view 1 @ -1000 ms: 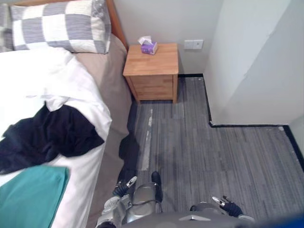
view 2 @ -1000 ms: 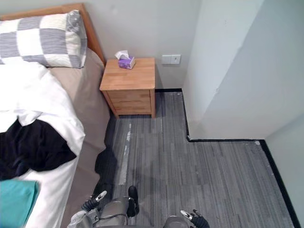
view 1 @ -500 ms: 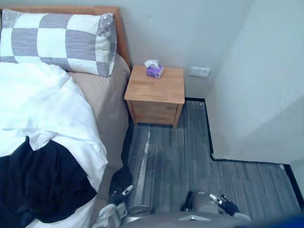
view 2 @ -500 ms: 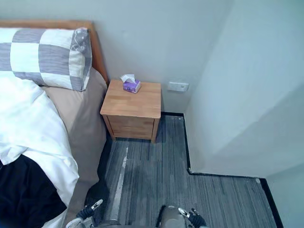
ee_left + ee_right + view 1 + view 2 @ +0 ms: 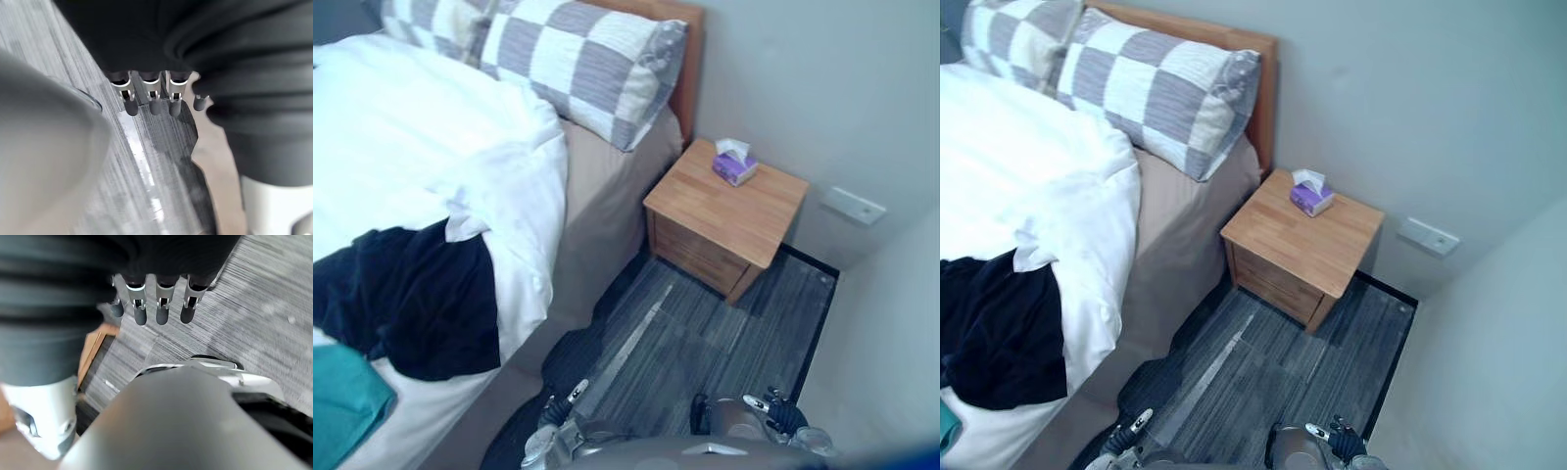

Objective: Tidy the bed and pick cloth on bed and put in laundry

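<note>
A dark navy cloth [image 5: 411, 299] lies crumpled on the white duvet [image 5: 401, 147] near the bed's side edge. Beside it, at the lower left, lies a teal cloth [image 5: 340, 403]. Two grey-and-white checked pillows [image 5: 578, 59] rest against the wooden headboard. My left hand [image 5: 560, 405] hangs low over the floor next to the bed's side, apart from both cloths. In its wrist view its fingers [image 5: 150, 102] are straight and hold nothing. Low on the other side hangs my right hand [image 5: 773, 408], and its fingers [image 5: 161, 308] are relaxed and empty.
A wooden nightstand [image 5: 724, 220] stands between the bed and the wall, with a purple tissue box [image 5: 734, 164] on top. A wall socket [image 5: 854, 206] sits behind it. Grey striped floor [image 5: 705, 343] runs between the bed and the wall on the right.
The whole picture has shifted, so the camera has turned: the bed and nightstand now show at a slant. Both hands still hang low and empty.
</note>
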